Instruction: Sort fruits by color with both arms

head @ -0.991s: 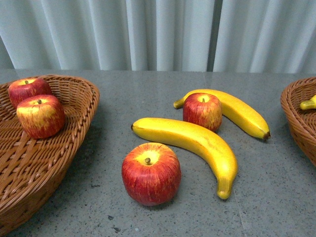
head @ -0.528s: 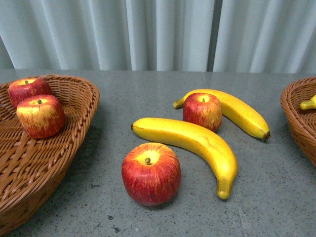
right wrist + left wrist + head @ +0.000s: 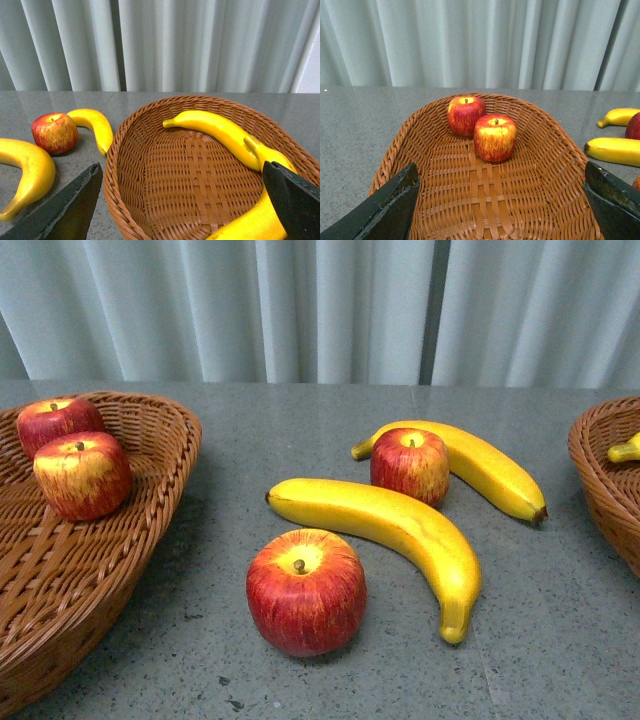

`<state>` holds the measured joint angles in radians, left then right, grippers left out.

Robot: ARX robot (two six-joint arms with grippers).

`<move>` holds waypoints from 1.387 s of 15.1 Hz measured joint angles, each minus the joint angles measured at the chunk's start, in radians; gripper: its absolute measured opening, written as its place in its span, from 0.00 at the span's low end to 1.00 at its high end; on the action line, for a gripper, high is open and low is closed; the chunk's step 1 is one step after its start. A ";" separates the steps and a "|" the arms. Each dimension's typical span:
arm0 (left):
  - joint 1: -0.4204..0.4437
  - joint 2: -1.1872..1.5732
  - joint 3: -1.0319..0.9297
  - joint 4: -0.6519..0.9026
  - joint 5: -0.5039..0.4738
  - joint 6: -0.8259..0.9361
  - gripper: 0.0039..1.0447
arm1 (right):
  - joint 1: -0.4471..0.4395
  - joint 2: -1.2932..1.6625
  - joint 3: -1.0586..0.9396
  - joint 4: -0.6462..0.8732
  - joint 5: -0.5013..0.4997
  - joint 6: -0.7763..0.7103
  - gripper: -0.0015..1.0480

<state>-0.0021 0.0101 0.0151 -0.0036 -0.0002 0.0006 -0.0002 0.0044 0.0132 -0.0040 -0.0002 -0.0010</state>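
On the grey table lie a large red apple (image 3: 305,590), a smaller apple (image 3: 410,465) and two yellow bananas, one (image 3: 400,525) between the apples and one (image 3: 480,465) behind the smaller apple. The left wicker basket (image 3: 165,490) holds two apples (image 3: 57,420) (image 3: 82,475). My left gripper (image 3: 502,205) hangs open over that basket (image 3: 395,150), nothing between its fingers (image 3: 385,210). My right gripper (image 3: 182,205) is open over the right basket (image 3: 120,150), which holds two bananas (image 3: 220,131) (image 3: 260,210). Neither arm shows in the front view.
A pale pleated curtain (image 3: 320,310) closes off the back of the table. The right basket's rim (image 3: 600,480) shows at the front view's right edge, with a banana tip (image 3: 625,450) inside. The loose fruit lies between the two baskets.
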 joint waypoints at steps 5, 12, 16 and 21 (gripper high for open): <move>0.000 0.000 0.000 0.000 0.000 0.000 0.94 | 0.000 0.000 0.000 0.000 0.000 0.000 0.94; -0.127 0.250 0.080 0.046 -0.386 0.081 0.94 | 0.000 0.000 0.000 0.001 -0.003 0.000 0.94; -0.108 0.735 0.324 0.429 -0.197 0.232 0.94 | 0.000 0.000 0.000 0.000 0.000 0.000 0.94; -0.283 1.198 0.632 0.254 0.121 0.238 0.94 | 0.000 0.000 0.000 0.000 0.000 0.000 0.94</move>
<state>-0.2855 1.2083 0.6472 0.2508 0.1207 0.2382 -0.0002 0.0044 0.0132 -0.0040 0.0002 -0.0006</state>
